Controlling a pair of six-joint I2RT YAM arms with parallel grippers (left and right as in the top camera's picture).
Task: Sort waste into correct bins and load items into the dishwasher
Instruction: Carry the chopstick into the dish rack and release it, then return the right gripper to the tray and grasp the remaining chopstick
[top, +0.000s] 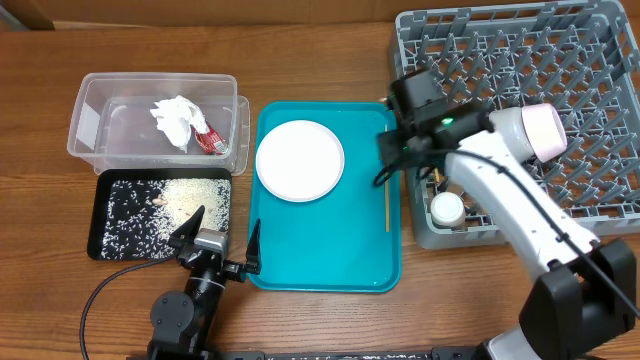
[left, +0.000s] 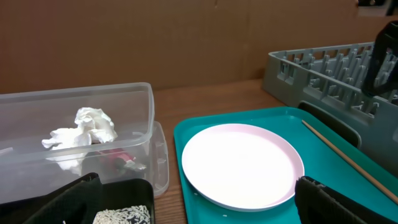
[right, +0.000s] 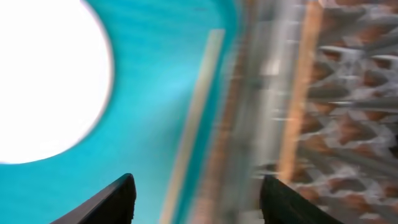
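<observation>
R claw spread, empty, above the chopstick. That grab looks like your next step.

L→R: clear tub at 10 o'clock holds napkin + red packet. Black tray at 8 holds the grains. L claw at 7, spread, empty. Teal tray at centre carries the plate at its 11, and the chopstick lies just beside its 3 o'clock rim. Set your fingers across the stick, not along it, and drop at mid-length, clear of the rim. Wrist view's blurred, so settle first. Dish rack at 2: small white round thing in its 7 o'clock corner, can't tell what.
</observation>
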